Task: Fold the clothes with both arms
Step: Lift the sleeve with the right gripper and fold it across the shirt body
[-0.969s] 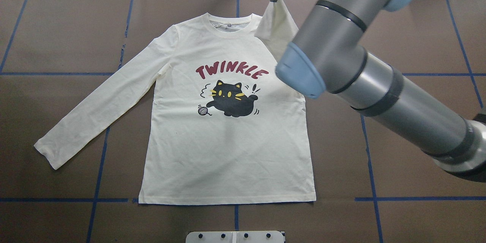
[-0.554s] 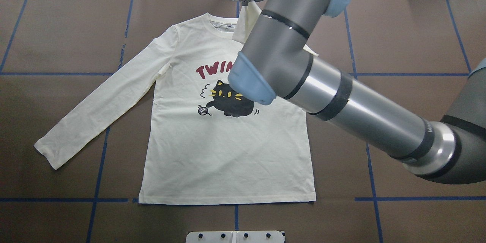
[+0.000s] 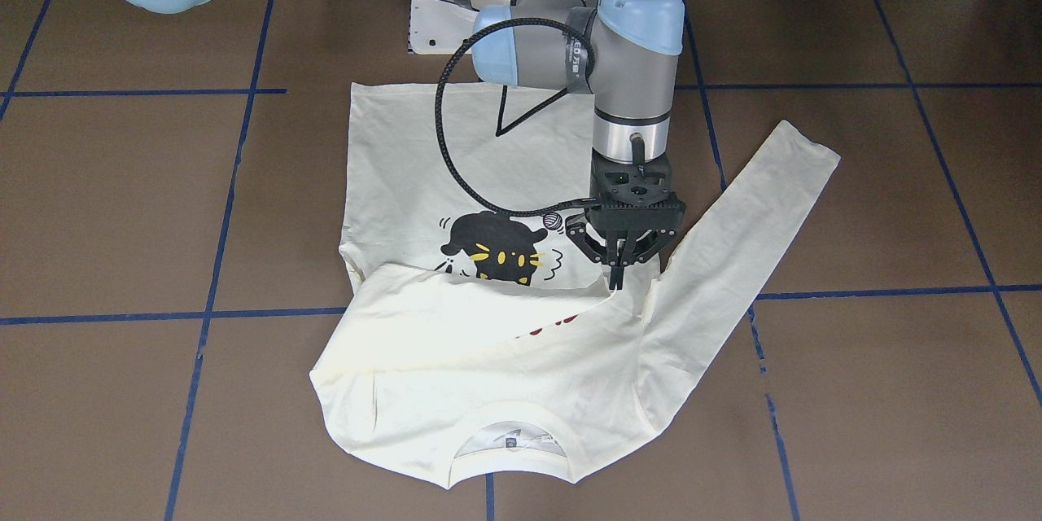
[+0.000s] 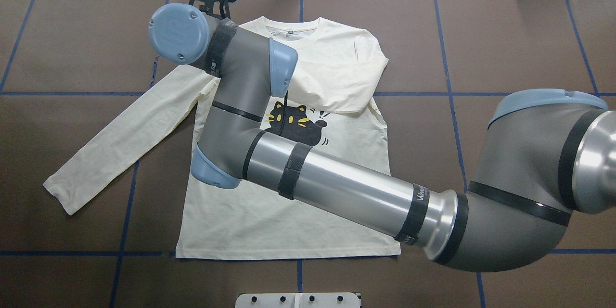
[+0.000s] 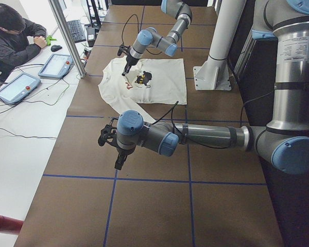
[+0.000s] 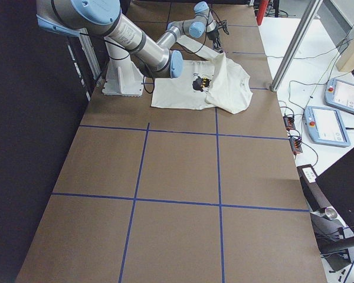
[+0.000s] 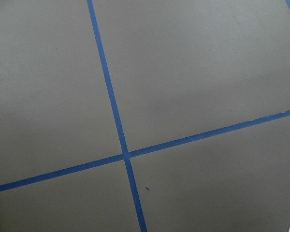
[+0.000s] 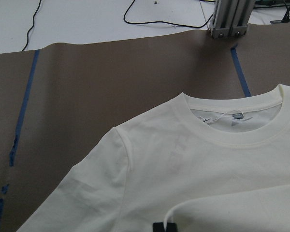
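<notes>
1. Along the robot-side edge of the counter (image 4: pixel 505 33): hem (image 4: pixel 288 250) of the shirt (image 4: pixel 288 211), flat and parallel to that edge, about midway between the two ends.
2. Free sleeve (image 4: pixel 125 139): flat, running diagonally off the body toward the robot's left end, with the cuff closer to the robot-side edge than the shoulder.
3. Cat print (image 4: pixel 293 122): face up at mid-body, partly under the right arm (image 4: pixel 337 183), which reaches over from the right end.
4. Folded sleeve (image 4: pixel 337 82): laid across the chest from the right shoulder, hiding all but a trace of the red lettering. It sits as a loose hump, not pressed flat.
5. Right gripper (image 3: pixel 616 277): pointing down, jaws together and pinching the folded sleeve's cuff, just beside the free sleeve's armpit.
6. Collar (image 8: pixel 232 135): the part nearest the operators' edge, flat, label showing inside.
7. Left arm (image 5: pixel 206 136): well apart from the shirt, toward the left end. Left gripper (image 5: pixel 118 162): over bare counter; cannot tell whether its jaws are apart or together.
8. Hazards, as judged:
   - Pulling the cuff further could drag the right shoulder and skew the body.
   - Releasing above the cloth could leave the hump as a crooked crease.
   - A thin pinch on one layer could slip.
   - Carrying the cuff past the far armpit could tangle the two sleeves.
9. Orientation: the shirt's long axis runs from the robot-side edge to the operators' edge, with the collar pointing at the operators' edge.
</notes>
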Action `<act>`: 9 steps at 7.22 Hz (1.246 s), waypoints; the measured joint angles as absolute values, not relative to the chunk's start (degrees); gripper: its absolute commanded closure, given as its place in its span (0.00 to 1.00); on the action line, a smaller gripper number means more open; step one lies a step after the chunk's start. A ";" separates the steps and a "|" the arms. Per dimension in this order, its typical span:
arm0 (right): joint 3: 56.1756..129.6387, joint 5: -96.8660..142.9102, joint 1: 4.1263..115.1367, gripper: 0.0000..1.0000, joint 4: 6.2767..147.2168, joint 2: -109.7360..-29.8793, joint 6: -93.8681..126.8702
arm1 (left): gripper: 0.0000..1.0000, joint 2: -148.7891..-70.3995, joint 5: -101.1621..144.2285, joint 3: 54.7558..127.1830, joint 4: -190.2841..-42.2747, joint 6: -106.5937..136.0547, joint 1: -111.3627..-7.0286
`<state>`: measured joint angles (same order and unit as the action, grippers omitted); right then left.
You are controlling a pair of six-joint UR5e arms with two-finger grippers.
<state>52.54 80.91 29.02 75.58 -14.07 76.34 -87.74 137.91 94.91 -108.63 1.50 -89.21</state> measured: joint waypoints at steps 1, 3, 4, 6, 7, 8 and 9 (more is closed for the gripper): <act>50.86 80.89 28.89 0.05 74.86 -12.82 78.25 | 0.00 -87.72 137.90 94.92 -108.63 1.49 -89.21; 48.02 81.10 28.87 0.00 74.49 -10.34 80.20 | 0.00 -87.78 137.78 94.92 -108.63 1.45 -89.21; 46.93 81.42 29.07 0.00 74.48 -9.19 80.51 | 0.00 -88.09 137.65 94.92 -108.82 1.38 -89.19; 46.40 85.98 31.77 0.00 74.86 -7.90 80.11 | 0.00 -89.76 137.63 95.11 -110.30 1.31 -89.14; 46.64 90.61 34.59 0.00 75.90 -7.65 78.79 | 0.00 -90.58 137.66 95.30 -114.02 1.29 -89.13; 47.72 95.05 37.68 0.00 78.37 -8.08 76.38 | 0.00 -91.46 137.71 94.83 -120.43 1.46 -89.10; 51.42 100.04 41.17 0.00 82.35 -10.25 72.77 | 0.00 -92.68 137.88 94.04 -126.84 3.20 -89.03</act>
<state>51.42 100.04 41.17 82.35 -10.25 72.77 -92.68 137.88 94.04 -126.84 3.20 -89.03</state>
